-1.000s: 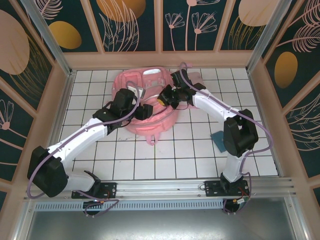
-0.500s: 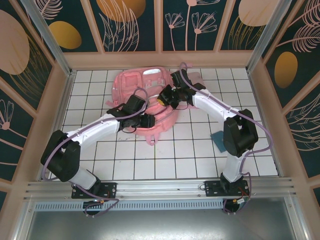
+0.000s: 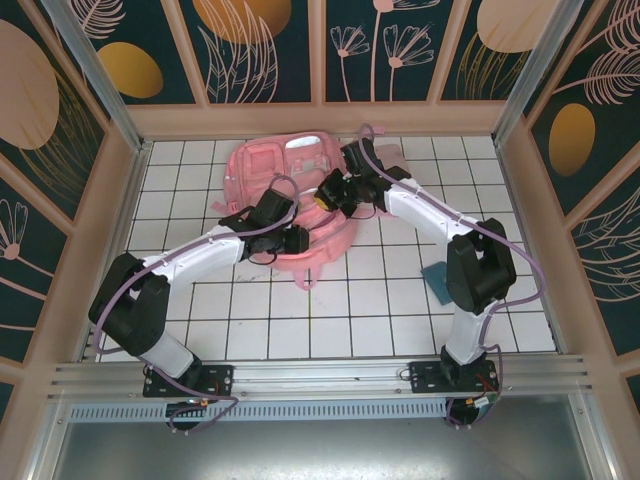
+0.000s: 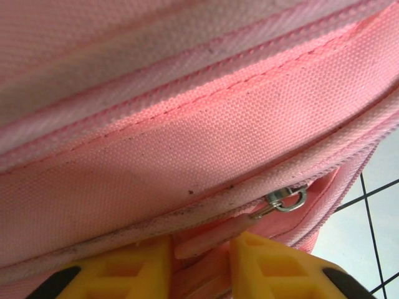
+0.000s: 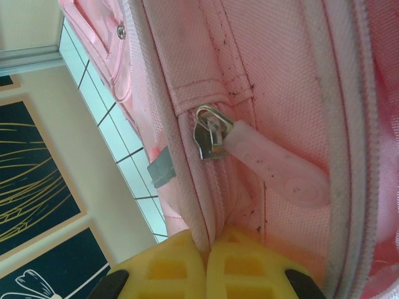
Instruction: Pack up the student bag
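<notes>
Pink fabric dominates the scene: the student bag (image 3: 290, 160) lies flat on the white tiled tabletop (image 3: 380, 300), toward the far side and a little left of centre, with both arms reaching in to it.

From the left, the left hand (image 3: 297, 240) is at the bag's near edge. In its wrist view the left hand (image 4: 197, 249) has its yellow fingers (image 4: 140, 261) narrowly apart and closing on a pink pull tab (image 4: 209, 238). The tab leads right to a small metal ring (image 4: 287, 200) on the zip line. Woven cloth and stitched piping of the student bag (image 4: 187, 124) run across above, and a corner of tabletop (image 4: 380, 212) shows at the right.

Further right, the right hand (image 3: 322, 197) meets the bag's right side. Its wrist view shows the right hand (image 5: 206, 246) clenched, the yellow fingers (image 5: 171, 255) pressed together on a fold of the student bag (image 5: 280, 62) beside the zip. Just above the fingers sits a metal zip slider (image 5: 209, 134) with a pale rubbery zip pull (image 5: 280, 168) lying slantwise to its right. A small grey tag (image 5: 159, 167) sticks out from the seam on the left.

On the right of the tabletop, well apart from the bag, a blue flat piece (image 3: 437, 275) lies partly hidden by the right arm.
</notes>
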Action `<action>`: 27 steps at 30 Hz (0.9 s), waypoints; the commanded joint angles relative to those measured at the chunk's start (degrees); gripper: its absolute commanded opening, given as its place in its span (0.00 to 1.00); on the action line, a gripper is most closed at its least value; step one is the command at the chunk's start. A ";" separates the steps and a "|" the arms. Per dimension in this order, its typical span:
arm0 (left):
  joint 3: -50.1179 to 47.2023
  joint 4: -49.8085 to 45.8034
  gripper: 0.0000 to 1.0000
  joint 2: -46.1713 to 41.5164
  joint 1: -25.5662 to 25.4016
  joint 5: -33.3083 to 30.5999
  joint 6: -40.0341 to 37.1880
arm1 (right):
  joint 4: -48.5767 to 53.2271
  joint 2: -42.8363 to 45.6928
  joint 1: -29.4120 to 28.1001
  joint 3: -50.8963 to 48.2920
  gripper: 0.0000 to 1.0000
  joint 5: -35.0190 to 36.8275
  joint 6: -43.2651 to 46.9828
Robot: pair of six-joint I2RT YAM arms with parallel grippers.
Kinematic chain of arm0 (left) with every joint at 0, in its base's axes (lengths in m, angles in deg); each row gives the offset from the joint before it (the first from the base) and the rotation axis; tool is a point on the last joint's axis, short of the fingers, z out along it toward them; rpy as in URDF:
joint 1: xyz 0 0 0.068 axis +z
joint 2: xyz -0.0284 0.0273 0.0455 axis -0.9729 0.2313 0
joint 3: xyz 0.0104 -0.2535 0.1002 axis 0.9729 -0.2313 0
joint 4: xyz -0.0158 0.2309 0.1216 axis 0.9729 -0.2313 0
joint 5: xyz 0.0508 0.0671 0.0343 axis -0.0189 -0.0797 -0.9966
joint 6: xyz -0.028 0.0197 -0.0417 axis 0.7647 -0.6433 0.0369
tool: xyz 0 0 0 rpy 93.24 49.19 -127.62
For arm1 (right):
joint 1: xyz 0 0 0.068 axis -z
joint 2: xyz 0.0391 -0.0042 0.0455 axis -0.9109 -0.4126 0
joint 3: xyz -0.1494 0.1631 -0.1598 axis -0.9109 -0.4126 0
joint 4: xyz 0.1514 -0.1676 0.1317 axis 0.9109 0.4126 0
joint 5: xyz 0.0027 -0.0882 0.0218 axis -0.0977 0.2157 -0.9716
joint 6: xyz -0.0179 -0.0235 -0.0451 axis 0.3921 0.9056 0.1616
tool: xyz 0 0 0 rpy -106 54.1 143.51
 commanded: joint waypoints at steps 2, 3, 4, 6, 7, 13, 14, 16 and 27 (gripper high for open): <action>0.35 7.60 0.18 -0.14 -0.10 -0.45 -0.78 | -4.40 -0.06 -1.31 2.49 0.00 -2.71 0.68; 0.18 7.65 0.16 -0.47 -0.07 -0.84 -0.87 | -4.37 -0.04 -1.35 2.31 0.00 -2.50 0.69; -0.06 7.76 0.14 -0.90 -0.11 -1.02 -1.08 | -4.31 -0.03 -1.36 2.19 0.00 -2.20 0.66; -0.61 7.74 0.08 -1.87 -0.07 -1.55 -1.49 | -4.21 -0.06 -1.27 2.01 0.00 -1.72 0.69; -0.82 7.49 0.05 -2.41 -0.07 -1.83 -1.79 | -4.11 -0.05 -1.26 1.92 0.00 -1.25 0.69; -3.26 4.67 0.00 -5.75 -0.07 -5.76 -2.65 | -3.69 0.13 -0.13 2.00 0.00 1.83 1.11; -3.59 4.26 0.00 -6.14 -0.06 -6.46 -2.68 | -3.56 0.14 0.14 2.09 0.00 2.18 1.20; -4.73 2.96 0.00 -7.06 -0.06 -8.43 -2.59 | -3.29 0.23 0.60 2.26 0.00 2.84 1.42; -5.77 -9.99 0.00 -8.99 1.92 -20.15 -0.13 | -1.49 1.70 1.08 1.85 0.00 7.82 2.63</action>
